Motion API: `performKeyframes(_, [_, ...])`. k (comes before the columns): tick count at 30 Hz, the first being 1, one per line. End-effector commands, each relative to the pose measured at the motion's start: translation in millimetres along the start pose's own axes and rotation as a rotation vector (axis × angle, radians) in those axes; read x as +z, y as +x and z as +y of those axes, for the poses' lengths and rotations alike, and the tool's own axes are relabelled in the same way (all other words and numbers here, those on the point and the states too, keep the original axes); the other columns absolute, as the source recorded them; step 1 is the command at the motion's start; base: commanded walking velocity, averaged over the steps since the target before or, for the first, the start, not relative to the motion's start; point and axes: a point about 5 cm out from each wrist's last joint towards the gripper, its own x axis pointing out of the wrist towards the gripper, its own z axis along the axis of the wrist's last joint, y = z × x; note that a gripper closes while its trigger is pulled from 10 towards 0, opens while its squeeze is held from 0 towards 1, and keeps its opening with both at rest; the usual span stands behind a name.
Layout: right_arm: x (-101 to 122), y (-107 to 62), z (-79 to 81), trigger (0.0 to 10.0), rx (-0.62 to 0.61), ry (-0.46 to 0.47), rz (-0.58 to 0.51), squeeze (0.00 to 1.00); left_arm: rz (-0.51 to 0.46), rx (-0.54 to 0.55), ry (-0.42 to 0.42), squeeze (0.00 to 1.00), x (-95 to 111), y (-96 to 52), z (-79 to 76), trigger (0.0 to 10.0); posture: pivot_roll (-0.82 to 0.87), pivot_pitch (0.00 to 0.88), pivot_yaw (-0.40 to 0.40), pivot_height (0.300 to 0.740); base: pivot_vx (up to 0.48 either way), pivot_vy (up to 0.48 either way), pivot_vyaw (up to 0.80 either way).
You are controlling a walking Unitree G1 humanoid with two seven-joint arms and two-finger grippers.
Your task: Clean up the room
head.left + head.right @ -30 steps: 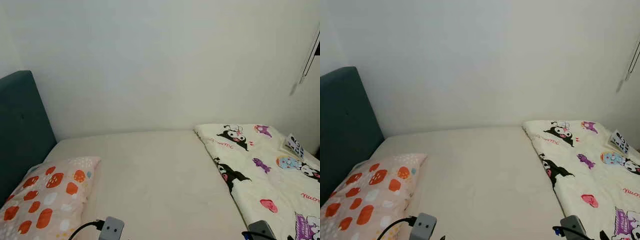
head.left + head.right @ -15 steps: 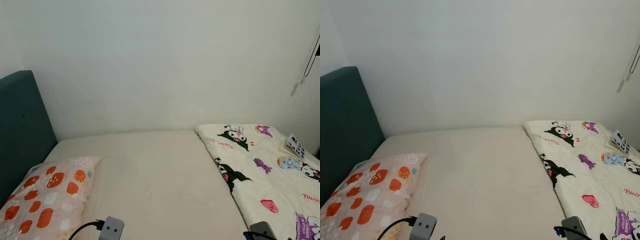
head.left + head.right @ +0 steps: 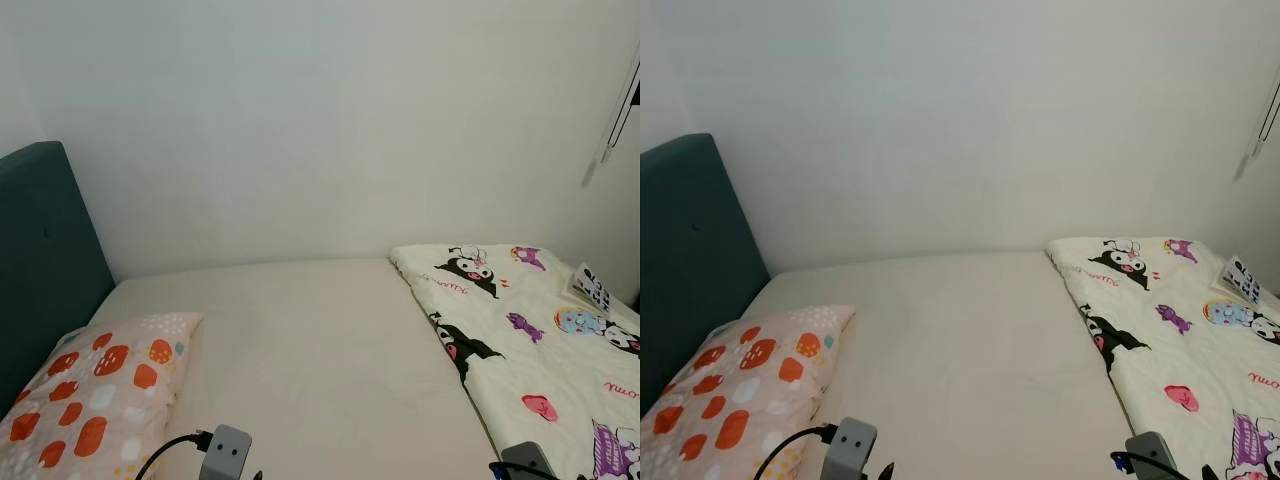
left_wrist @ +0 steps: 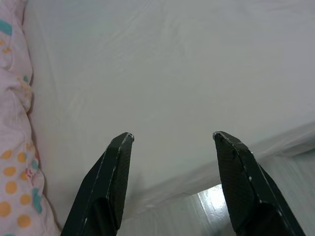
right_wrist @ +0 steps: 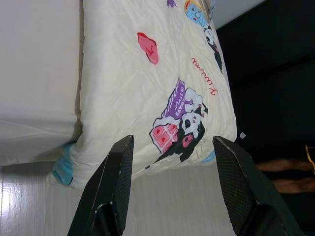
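A bed with a cream sheet [image 3: 310, 350] lies before me. A folded cream quilt [image 3: 530, 340] printed with cartoon figures covers its right part. At the left lies a pink pillow [image 3: 90, 390] with orange spots. My left gripper [image 4: 172, 140] hovers open over the sheet near the bed's front edge, beside the pillow [image 4: 15, 147]. My right gripper [image 5: 172, 142] is open above the quilt's [image 5: 147, 88] front corner, nothing between its fingers. The silver wrists [image 3: 225, 455] poke up at the bottom of the head views.
A teal headboard [image 3: 40, 260] stands at the left, a plain white wall [image 3: 330, 130] behind the bed. A small patterned item [image 3: 592, 290] lies on the quilt's far right. A cord [image 3: 612, 125] hangs at the upper right. Pale floor [image 4: 206, 211] runs along the bed's front edge.
The view has barely changed; both wrists sit a little higher in the picture. Nothing on the bed has moved.
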Motion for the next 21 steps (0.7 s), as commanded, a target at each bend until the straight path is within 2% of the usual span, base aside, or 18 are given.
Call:
performKeyframes(1, [-6.4,-0.7,-1.1,10.0,0.004,0.011,0.024,0.00,0.034,-0.016,-0.012,0.00,-6.7,-1.1,-5.0,10.0,-0.06,0.151,0.018,0.740,0.000,0.000,0.00])
performKeyframes(21, [-9.0,-0.8,-2.7,10.0,0.005,0.011,0.025,0.00,0.042,0.002,-0.017,0.00,-11.0,-6.4,-1.4,10.0,-0.03,0.147,0.001,0.740,0.000,0.000,0.00])
